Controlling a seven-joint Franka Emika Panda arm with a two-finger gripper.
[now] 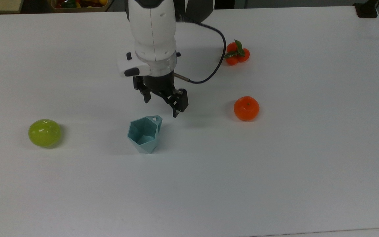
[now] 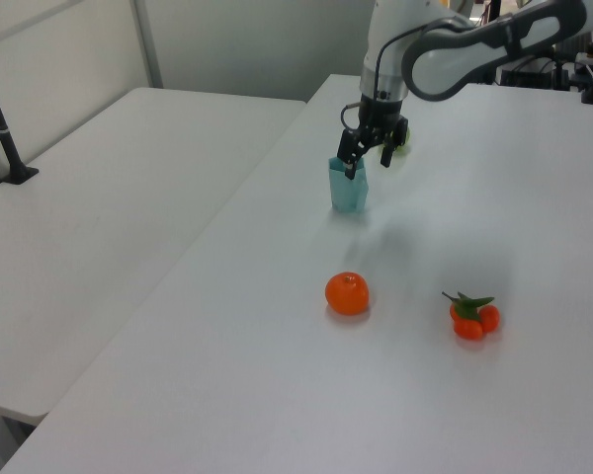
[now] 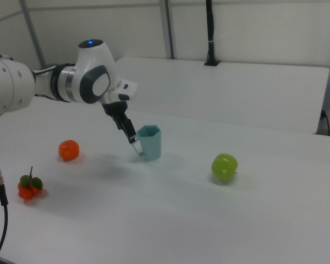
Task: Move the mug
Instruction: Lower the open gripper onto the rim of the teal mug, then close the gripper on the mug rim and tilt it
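You have the small pale teal faceted mug (image 1: pixel 144 134) standing upright on the white table (image 1: pixel 275 171), mouth up, with its little looped handle at about 1 o'clock on the rim in the top view. Your black two-finger gripper (image 1: pixel 161 106) hangs above the table just off the mug's 12 to 1 o'clock side in the top view, fingers spread wide and holding nothing; the longer-looking finger (image 1: pixel 180 102) ends close to the handle, not touching it. In the left view the gripper (image 2: pixel 367 162) overlaps the mug (image 2: pixel 348 185) at its rim, and in the right view it (image 3: pixel 131 135) sits just at the mug's (image 3: pixel 149 142) 9 o'clock side.

From the mug in the top view, a glossy round green fruit (image 1: pixel 44 132) lies well apart at 9 o'clock, a round orange tangerine (image 1: pixel 246 108) lies well apart at about 2 o'clock, and a cluster of small orange fruits with green leaves (image 1: pixel 236 53) lies farther out at about 1 o'clock. A black cable (image 1: pixel 215 65) loops from the white wrist.
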